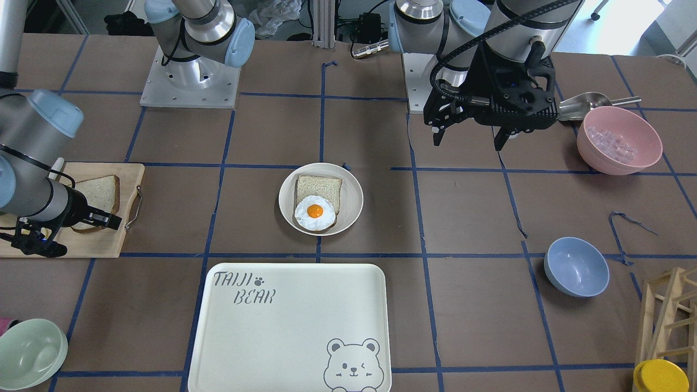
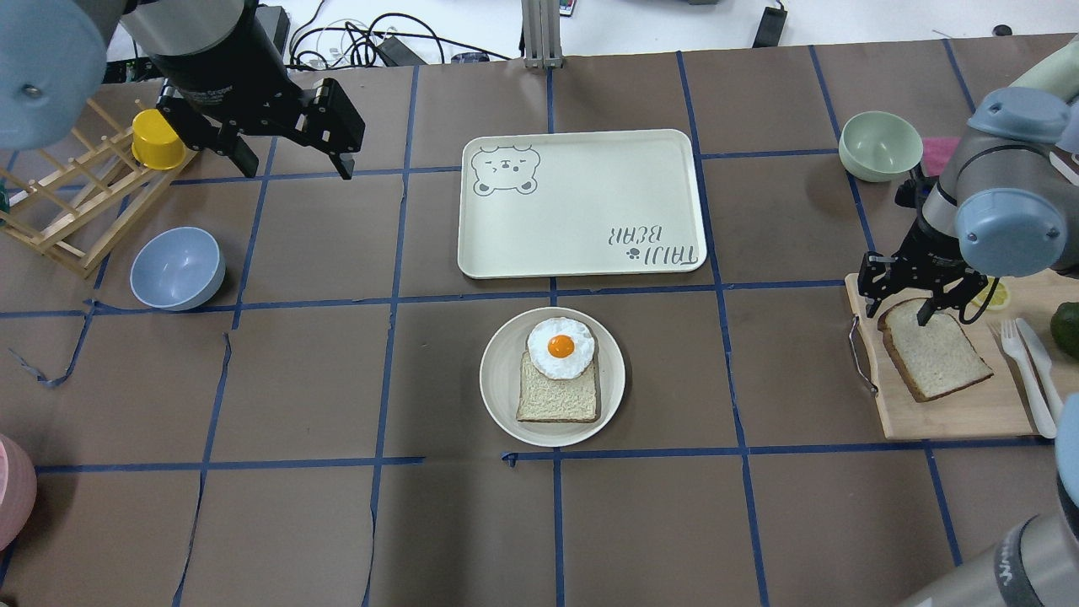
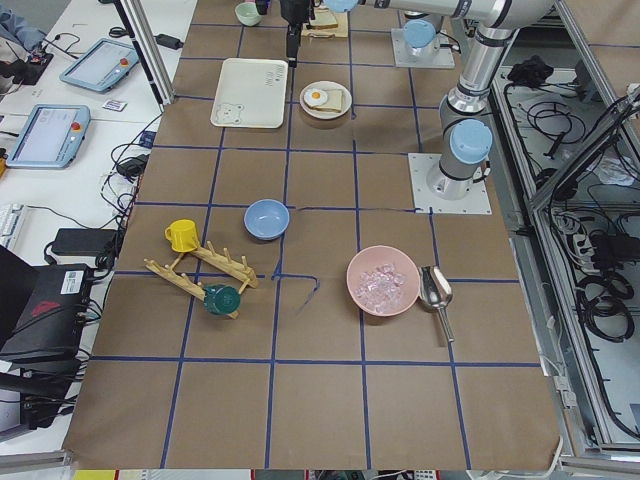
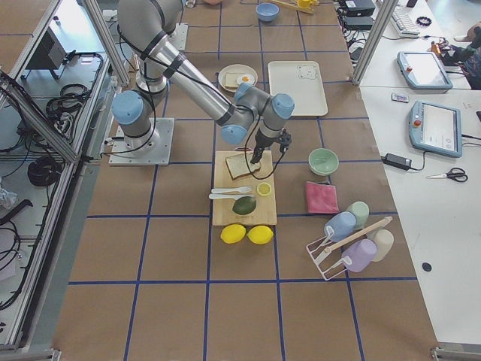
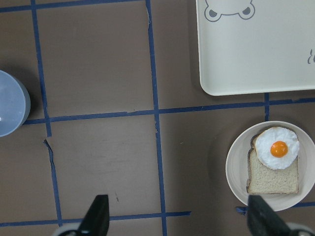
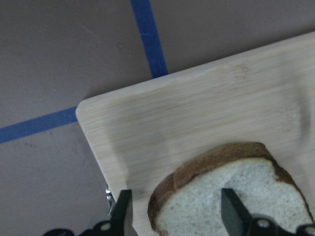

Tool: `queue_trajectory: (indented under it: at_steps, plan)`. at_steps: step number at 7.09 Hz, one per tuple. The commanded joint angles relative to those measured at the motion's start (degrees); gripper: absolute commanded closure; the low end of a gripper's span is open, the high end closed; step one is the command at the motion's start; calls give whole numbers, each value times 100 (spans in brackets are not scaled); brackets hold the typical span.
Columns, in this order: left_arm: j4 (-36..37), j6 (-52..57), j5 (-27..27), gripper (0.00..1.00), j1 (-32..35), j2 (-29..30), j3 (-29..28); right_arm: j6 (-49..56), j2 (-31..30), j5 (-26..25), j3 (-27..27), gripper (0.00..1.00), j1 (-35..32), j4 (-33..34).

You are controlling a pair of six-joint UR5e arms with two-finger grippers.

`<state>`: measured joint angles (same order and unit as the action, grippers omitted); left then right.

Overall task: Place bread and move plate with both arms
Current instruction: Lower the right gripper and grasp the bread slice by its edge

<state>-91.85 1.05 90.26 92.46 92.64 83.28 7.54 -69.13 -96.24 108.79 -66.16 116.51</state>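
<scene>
The bread (image 2: 936,358) lies flat on the board (image 2: 952,417) at the bench's right end, well apart from the plate (image 2: 499,379) at mid-bench. The plate already carries a paler slice (image 2: 558,400) topped with an egg (image 2: 560,346).

The right jaws hang open over the bread's rounded end. In the wrist view one finger (image 6: 231,212) sits above the crumb and the other (image 6: 123,214) just outside the crust, so they straddle the edge. Whether either touches yet I cannot tell. The left jaws are spread wide and empty, high over bare bench on the left, gripping nothing.

The bread looks light, soft and easily crushed. The dark crust is probably its firmest part, so a gentle pinch across the crust edge suits it. Held by one end it will likely droop, and a hard squeeze may tear it. The plate seems stiff and smooth, so opposite points on its raised rim are the likely holds.
</scene>
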Motion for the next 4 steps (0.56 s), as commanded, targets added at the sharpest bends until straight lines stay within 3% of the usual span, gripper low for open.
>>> queue_trajectory:
  at_steps: [1, 3, 4]
  plan:
    - [0, 0, 0, 0, 0, 0, 4, -24, 14, -8, -7, 78, 6, -6]
    - [0, 0, 0, 0, 0, 0, 4, -312, 5, 9, -7, 100, 6, -49]
    - [0, 0, 0, 0, 0, 0, -4, -323, -4, 9, -7, 100, 6, -76]
